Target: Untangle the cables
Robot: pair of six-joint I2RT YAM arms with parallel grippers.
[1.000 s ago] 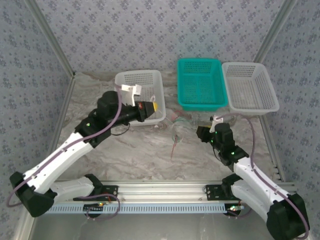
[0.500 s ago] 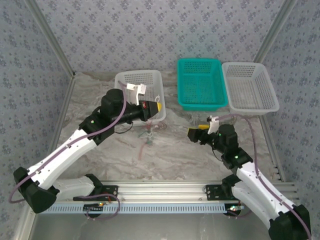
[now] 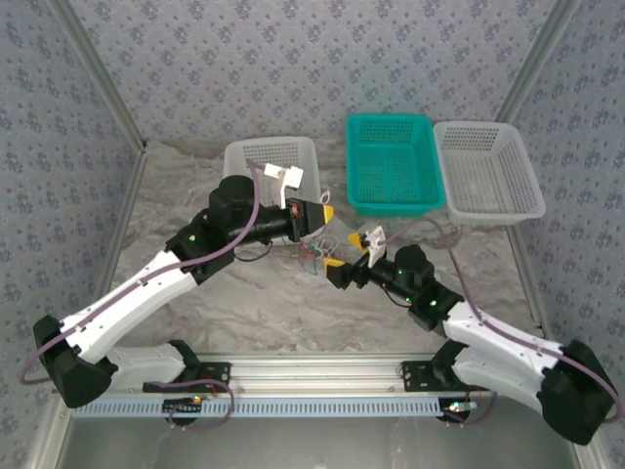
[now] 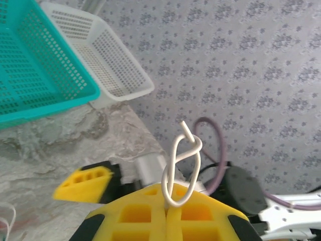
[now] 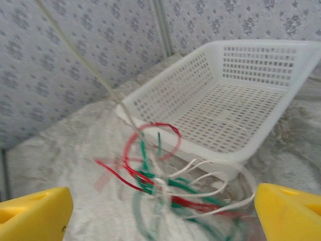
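"White basket (image 3: 271,161) far left, teal basket (image 3: 391,176) next, other white basket (image 3: 486,181) far right. What's inside?"
"I can see their holey bottoms."
"Where are the cables (image 5: 159,185)?"
"Bunched in the middle, just near of the left basket, between both grippers. One pale cable (image 4: 193,143) runs up from the bunch."
"Who holds it?"
"The left gripper (image 4: 166,203) pinches it tight. The right gripper (image 5: 160,206) is spread wide, holding nothing."
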